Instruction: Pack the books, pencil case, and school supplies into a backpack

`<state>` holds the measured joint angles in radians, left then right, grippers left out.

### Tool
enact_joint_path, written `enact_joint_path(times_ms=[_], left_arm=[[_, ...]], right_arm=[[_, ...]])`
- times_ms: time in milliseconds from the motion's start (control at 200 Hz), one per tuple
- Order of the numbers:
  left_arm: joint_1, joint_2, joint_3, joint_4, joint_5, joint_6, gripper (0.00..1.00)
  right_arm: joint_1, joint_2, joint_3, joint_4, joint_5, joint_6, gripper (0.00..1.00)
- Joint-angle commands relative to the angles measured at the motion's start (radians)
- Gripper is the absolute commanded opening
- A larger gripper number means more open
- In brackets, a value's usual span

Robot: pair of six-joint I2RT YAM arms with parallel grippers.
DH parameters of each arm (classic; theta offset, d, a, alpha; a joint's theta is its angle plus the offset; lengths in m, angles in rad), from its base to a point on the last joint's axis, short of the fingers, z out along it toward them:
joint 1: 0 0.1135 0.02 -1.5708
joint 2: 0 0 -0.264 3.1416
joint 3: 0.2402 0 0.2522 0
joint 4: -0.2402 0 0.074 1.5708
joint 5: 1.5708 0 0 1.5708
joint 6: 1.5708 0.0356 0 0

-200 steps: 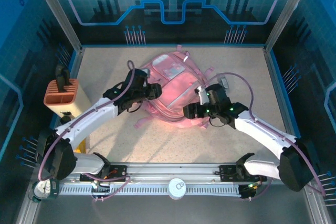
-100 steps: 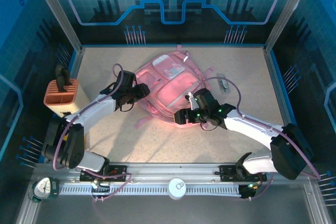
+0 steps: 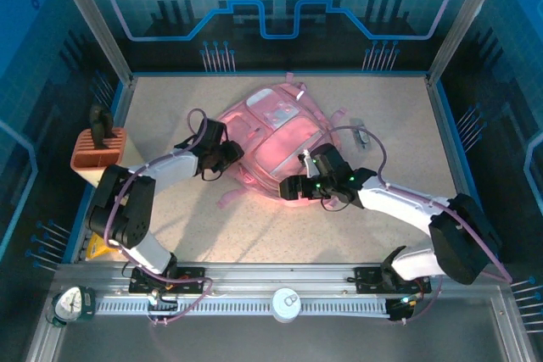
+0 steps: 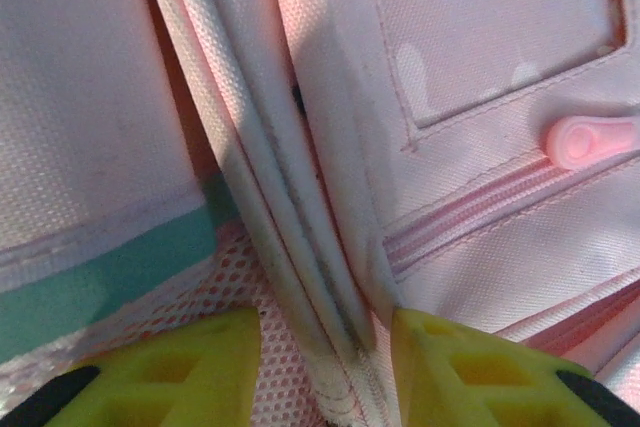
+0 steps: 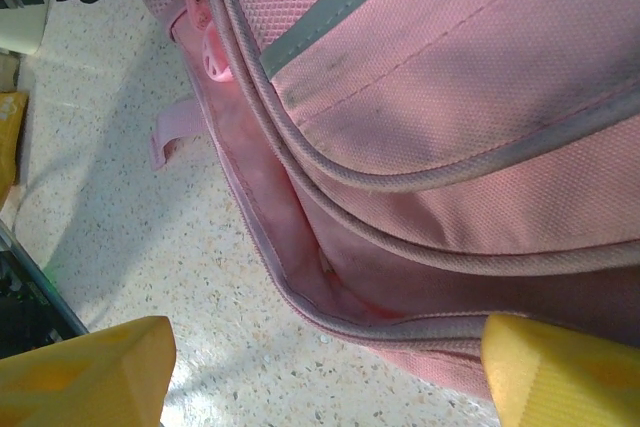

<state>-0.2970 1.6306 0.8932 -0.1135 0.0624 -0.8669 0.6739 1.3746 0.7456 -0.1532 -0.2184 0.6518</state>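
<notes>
- Both arms have drawn in since a second ago: the left gripper [image 3: 227,157] now sits further left on the backpack [image 3: 276,137], and the right gripper [image 3: 293,190] is lower, at its near edge.
- The backpack lies in the middle of the table [image 3: 382,99].
- The left fingers [image 4: 170,367] straddle a raised seam [image 4: 300,277]; I cannot tell whether they pinch it.
- The right jaws stand wide apart, holding nothing.
- Print on the backpack's pale panel [image 3: 276,114] is too small to read.

Speckled table [image 3: 280,226]: pink backpack [image 3: 276,129], small grey object [image 3: 361,135]
</notes>
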Motion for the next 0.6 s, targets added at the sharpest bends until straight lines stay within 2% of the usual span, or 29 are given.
enact_joint_path(times_ms=[0,125,340,445,590], left_arm=[[0.009,0.048,0.013,0.062,0.051,-0.045,0.38],[0.009,0.102,0.034,0.112,0.076,-0.087,0.19],[0.007,0.072,0.033,0.125,0.066,-0.093,0.04],[-0.001,0.032,0.024,0.124,0.086,-0.104,0.0],[-0.028,-0.042,-0.008,0.102,0.066,-0.114,0.0]], right_arm=[[0.007,0.02,-0.014,0.047,-0.022,0.015,0.81],[-0.002,0.038,-0.011,0.059,-0.007,0.012,0.81],[-0.023,0.068,-0.01,0.065,0.018,0.002,0.82],[-0.074,0.1,0.009,0.096,-0.014,0.007,0.82],[-0.152,0.176,0.112,0.081,-0.014,-0.053,0.82]])
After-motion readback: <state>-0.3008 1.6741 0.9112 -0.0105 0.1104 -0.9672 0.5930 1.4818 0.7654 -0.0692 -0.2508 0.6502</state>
